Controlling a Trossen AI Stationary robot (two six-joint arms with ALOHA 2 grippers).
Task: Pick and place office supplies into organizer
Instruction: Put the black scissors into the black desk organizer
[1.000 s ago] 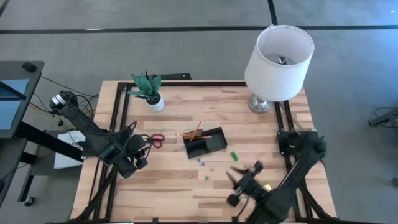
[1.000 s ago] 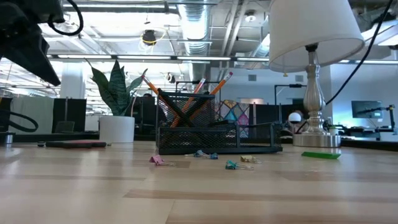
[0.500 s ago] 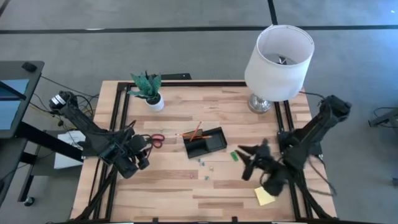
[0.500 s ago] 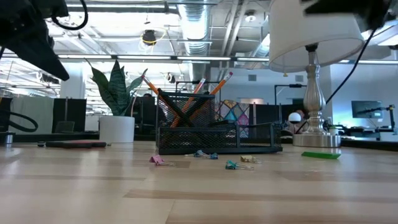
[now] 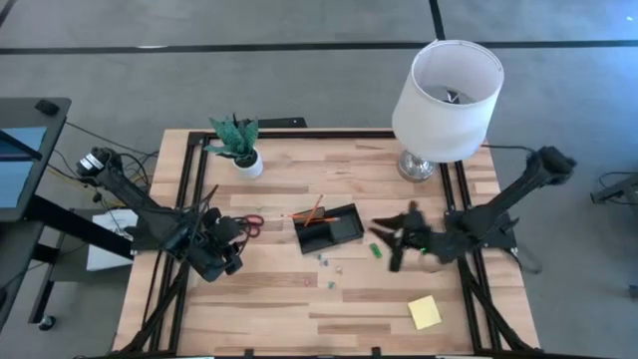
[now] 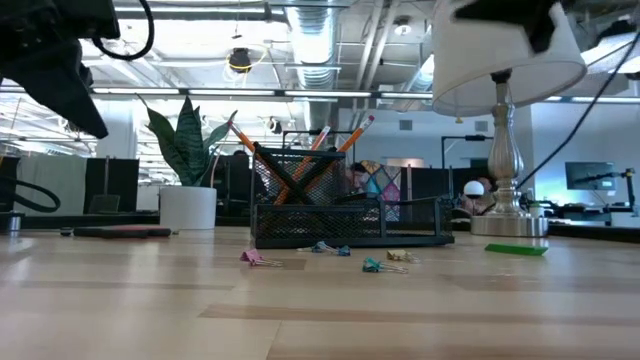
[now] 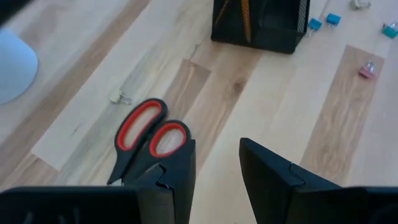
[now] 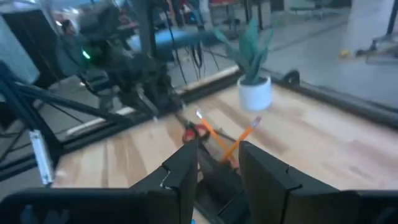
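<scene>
Left claw (image 5: pixel 227 249) hangs above the table (image 5: pixel 279 299), just beside the red-handled scissors (image 7: pixel 144 137); its two fingers (image 7: pixel 177 171) stand parted with bare wood showing between them, nothing pinched. Scissors lie flat on the boards, handles toward the organizer (image 5: pixel 329 229), apart from my fingertips.

Right claw (image 5: pixel 399 242) is raised over the table's right half, between the organizer and the lamp base (image 5: pixel 416 167). In its wrist view the fingers (image 8: pixel 183 174) stand a little apart, with nothing seen held between them.

Organizer: a black mesh tray near the table's centre, upright. Orange pencils (image 6: pixel 330 150) lean crossed in its taller compartment. Small clips (image 6: pixel 375 263) are scattered on the wood just in front of it. Green block (image 5: pixel 375 249) lies beside the tray's right end, near my right claw. Yellow sticky-note pad (image 5: pixel 424 312) rests toward the near right corner, well apart from the tray. Potted plant (image 5: pixel 239 145) stands at the far left.
</scene>
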